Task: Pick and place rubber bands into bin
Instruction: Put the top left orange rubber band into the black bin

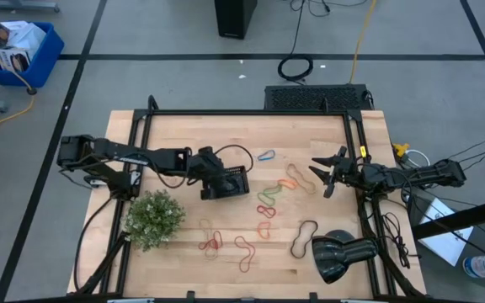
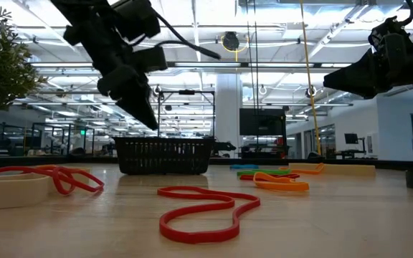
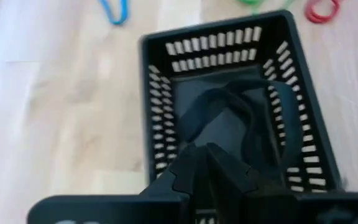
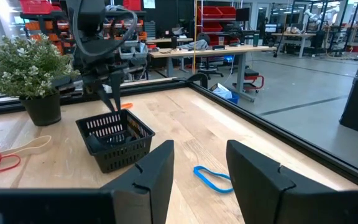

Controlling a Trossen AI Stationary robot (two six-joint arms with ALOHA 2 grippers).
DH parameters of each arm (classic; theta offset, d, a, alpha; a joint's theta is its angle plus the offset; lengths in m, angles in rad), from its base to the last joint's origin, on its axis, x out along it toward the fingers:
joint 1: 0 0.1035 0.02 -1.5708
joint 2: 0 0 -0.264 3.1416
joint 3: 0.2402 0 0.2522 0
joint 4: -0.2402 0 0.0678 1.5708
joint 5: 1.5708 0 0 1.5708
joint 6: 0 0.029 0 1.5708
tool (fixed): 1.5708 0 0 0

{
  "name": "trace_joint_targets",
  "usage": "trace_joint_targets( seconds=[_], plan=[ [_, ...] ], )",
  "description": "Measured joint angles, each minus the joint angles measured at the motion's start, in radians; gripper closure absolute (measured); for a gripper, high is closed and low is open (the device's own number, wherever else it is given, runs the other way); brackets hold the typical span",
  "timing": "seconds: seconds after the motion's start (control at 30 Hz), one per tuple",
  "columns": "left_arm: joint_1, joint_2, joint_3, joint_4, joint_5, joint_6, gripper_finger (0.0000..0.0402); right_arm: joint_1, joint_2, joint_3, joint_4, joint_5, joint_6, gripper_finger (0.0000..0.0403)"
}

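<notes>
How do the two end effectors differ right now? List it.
1. The left end effector hangs over the small black mesh-sided bin; the right end effector hovers over bare wood near the orange rubber band.
2. The left's fingers are shut; the right's stand open.
3. A black loop lies in the bin under the left; nothing sits between the right's fingers.
Both are dark and raised off the table.

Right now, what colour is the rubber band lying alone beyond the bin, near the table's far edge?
Blue. The rubber band shows best in the right wrist view.
</notes>
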Motion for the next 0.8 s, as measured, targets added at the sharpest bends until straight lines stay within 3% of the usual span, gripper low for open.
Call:
trace_joint_targets(
  seconds=[0.3,0.8],
  plan=[
    [0.0,-0.184,0.0,-0.114,-0.109,-0.01,0.036,0.0,0.0,0.0,0.0,0.0,0.0,0.0261],
    [0.0,-0.355,0.0,-0.215,-0.115,0.023,0.036,0.0,0.02,0.0,-0.001,0.0,0.0,0.0261]
  ],
)
